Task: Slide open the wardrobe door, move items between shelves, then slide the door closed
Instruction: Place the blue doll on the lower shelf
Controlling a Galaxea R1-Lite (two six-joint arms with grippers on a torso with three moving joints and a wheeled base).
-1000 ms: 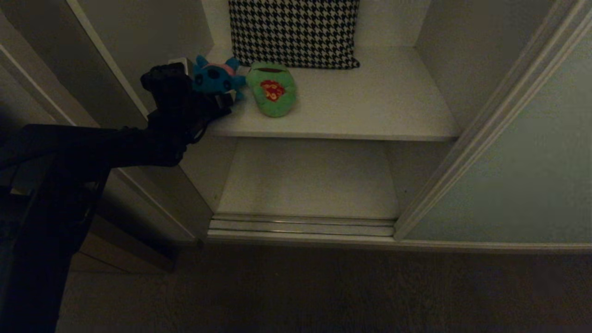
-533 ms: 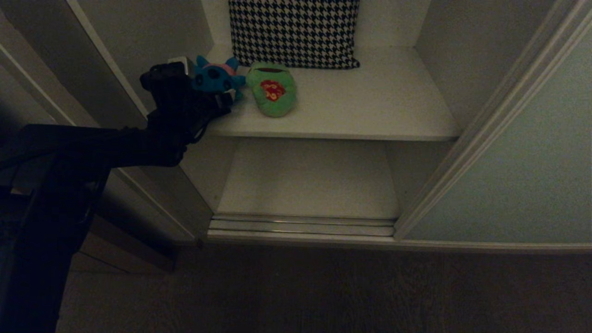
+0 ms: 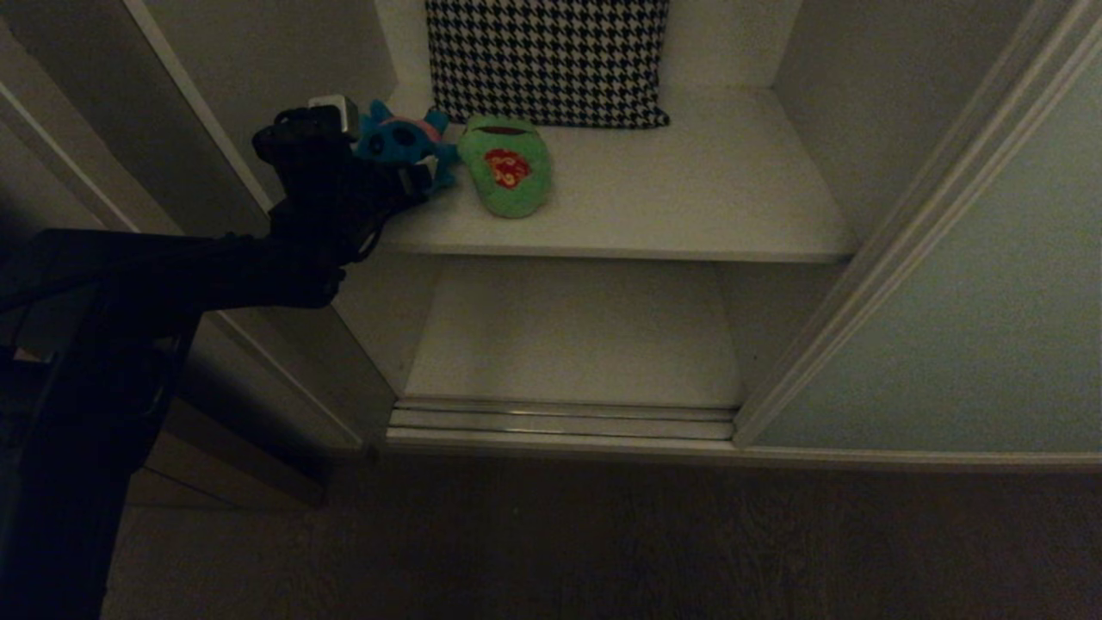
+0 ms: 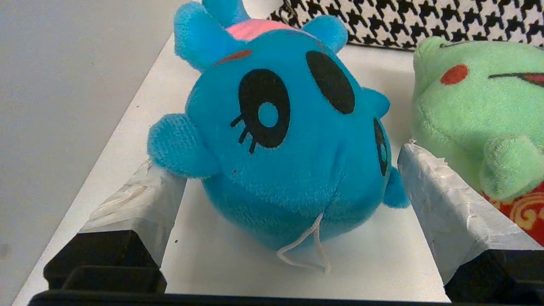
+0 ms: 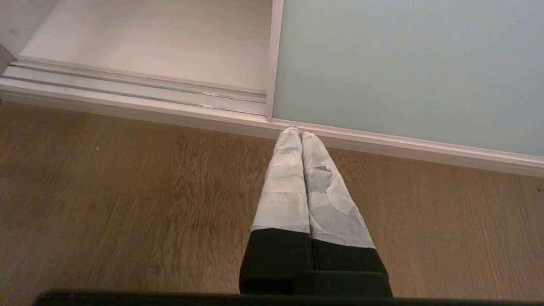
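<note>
Left wrist view shows the left gripper (image 4: pixel 284 187) tipped slightly upward since a second ago, jaws wide and empty, straddling the blue plush toy (image 4: pixel 289 140), apparently ready to close.

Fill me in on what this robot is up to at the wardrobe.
The wardrobe door is slid open. The left gripper is at the upper shelf, its fingers open on either side of the blue plush toy, not yet closed. The green frog toy lies beside it, before a houndstooth cushion. The right gripper hangs shut over the floor.
</note>
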